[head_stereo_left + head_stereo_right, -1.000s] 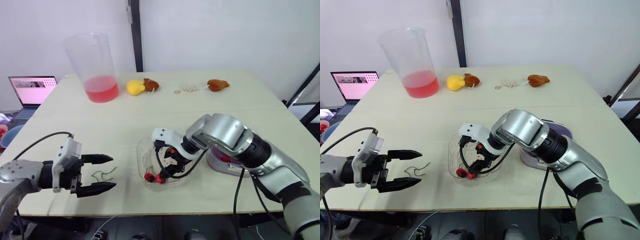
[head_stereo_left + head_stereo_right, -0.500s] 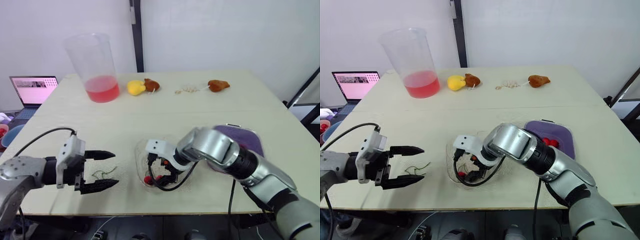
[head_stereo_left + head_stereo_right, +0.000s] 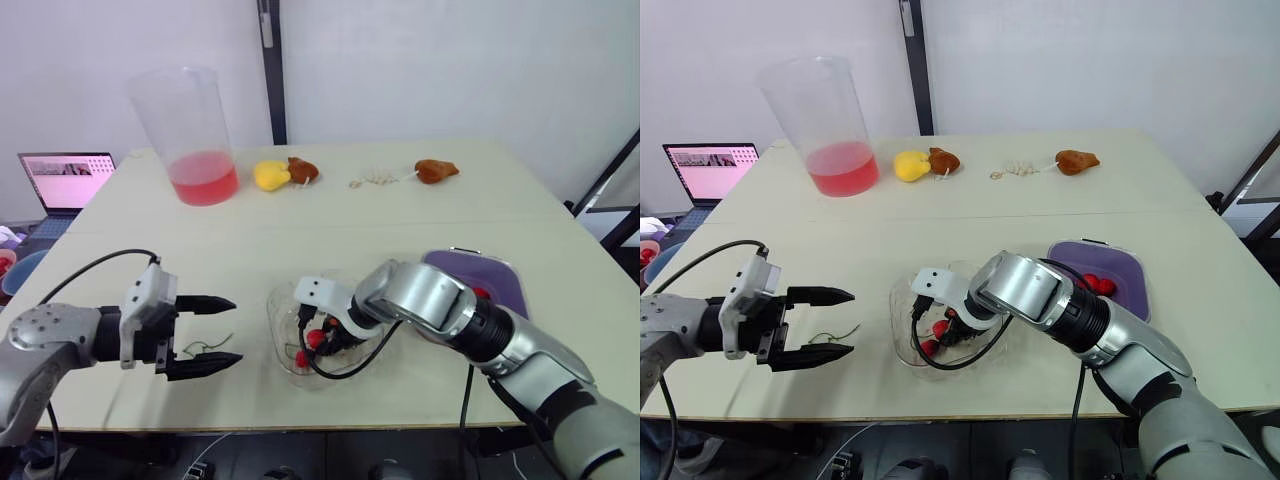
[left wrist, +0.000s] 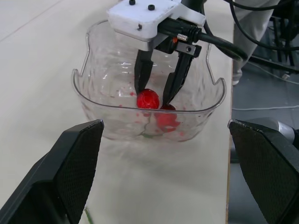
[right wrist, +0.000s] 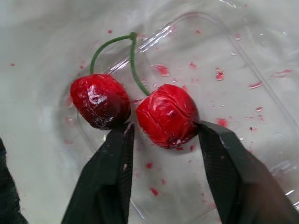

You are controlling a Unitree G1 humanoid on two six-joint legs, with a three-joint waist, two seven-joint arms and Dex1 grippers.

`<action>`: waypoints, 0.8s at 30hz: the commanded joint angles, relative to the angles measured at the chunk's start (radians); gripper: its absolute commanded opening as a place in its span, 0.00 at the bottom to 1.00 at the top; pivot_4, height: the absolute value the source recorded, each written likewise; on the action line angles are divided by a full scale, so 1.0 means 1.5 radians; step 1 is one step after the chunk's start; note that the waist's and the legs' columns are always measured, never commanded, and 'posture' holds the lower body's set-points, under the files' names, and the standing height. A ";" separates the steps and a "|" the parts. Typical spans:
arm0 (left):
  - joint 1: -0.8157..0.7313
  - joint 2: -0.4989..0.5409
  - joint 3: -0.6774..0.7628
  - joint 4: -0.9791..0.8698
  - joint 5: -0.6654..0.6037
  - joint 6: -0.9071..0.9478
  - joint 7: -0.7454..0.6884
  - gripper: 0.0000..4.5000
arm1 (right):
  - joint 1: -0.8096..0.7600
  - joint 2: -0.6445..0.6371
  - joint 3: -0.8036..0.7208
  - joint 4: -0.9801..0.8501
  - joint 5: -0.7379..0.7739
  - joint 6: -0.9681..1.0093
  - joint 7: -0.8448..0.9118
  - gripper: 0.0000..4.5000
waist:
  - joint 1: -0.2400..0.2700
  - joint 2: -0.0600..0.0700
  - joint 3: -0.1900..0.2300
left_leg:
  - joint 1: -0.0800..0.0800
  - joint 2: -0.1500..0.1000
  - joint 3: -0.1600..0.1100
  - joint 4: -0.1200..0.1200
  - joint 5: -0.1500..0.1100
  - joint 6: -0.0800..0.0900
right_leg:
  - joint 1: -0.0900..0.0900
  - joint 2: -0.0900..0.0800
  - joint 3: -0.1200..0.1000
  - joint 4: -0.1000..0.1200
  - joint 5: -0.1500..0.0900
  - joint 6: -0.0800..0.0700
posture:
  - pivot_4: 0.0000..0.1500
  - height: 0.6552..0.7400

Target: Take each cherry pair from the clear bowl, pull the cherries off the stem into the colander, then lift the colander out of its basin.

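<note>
Nearby, bare stem (image 3: 207, 348) lies near clear bowl (image 3: 275, 312); right pincer (image 4: 154, 95) closes on cherry (image 5: 167, 121).

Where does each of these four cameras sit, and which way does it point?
Left eye view: on the head, looking forward and down over the table; both arms show.
Right eye view: beside it, same scene, same arms.
Left wrist view: on the left wrist, looking between the fingers of the left gripper at the clear bowl and right gripper.
Right wrist view: on the right wrist, looking into the bowl; its fingers are closing on one of the cherry pair.
Both wrist views share that cherry pair.
</note>
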 commanded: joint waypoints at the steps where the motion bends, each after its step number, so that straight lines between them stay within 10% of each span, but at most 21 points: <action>1: -0.008 0.003 0.002 -0.006 0.000 -0.004 0.002 1.00 | -0.006 -0.011 0.012 -0.016 -0.016 -0.021 0.002 0.49 | 0.000 0.000 0.000 | 0.000 0.000 0.000 0.000 0.000 0.000 | 0.000 0.000 0.000 0.000 0.000 0.000 | 1.00 1.00; 24: -0.010 -0.003 -0.004 -0.005 -0.002 0.017 0.024 1.00 | -0.037 -0.034 0.121 0.069 -0.260 -0.449 0.224 0.49 | -0.001 0.000 0.000 | 0.000 0.000 0.000 0.000 0.000 0.000 | 0.000 0.000 0.000 0.000 0.000 0.000 | 1.00 1.00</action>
